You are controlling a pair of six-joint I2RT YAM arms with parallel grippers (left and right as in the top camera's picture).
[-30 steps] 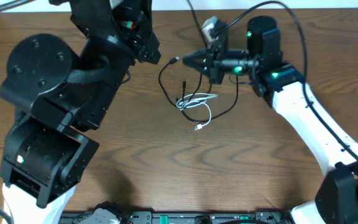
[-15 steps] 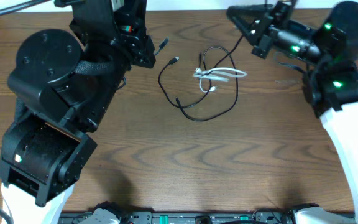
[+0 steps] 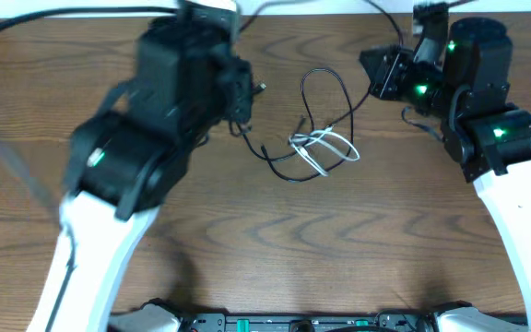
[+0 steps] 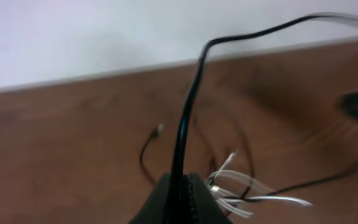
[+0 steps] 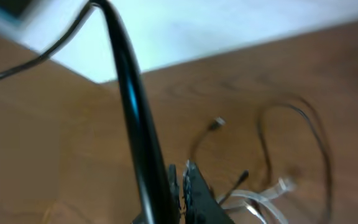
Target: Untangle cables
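The cables lie in a loose tangle on the wooden table. A thin black cable [image 3: 284, 173] loops out to a plug end [image 3: 261, 88], a second black loop [image 3: 325, 76] stands behind it, and a white cable [image 3: 325, 148] is folded across the middle. My left gripper [image 3: 245, 94] hovers just left of the tangle, its jaws together [image 4: 182, 183]. A thick black wire runs up in front of them. My right gripper [image 3: 374, 72] is up at the right, jaws shut [image 5: 182, 169] on a thin black cable that runs up from the tangle. The white cable [image 4: 247, 186] shows beyond the left tips.
The table's far edge meets a white wall [image 4: 104, 37] just behind the tangle. A thick black arm wire [image 5: 129, 93] passes left of my right jaws. The bulky left arm [image 3: 136, 157] covers the table's left side. Bare wood [image 3: 275, 249] stretches in front.
My right gripper has pulled away from the tangle to the upper right. The white cable shifted right with it, then settled back lower. My left arm came down, toward the cables.
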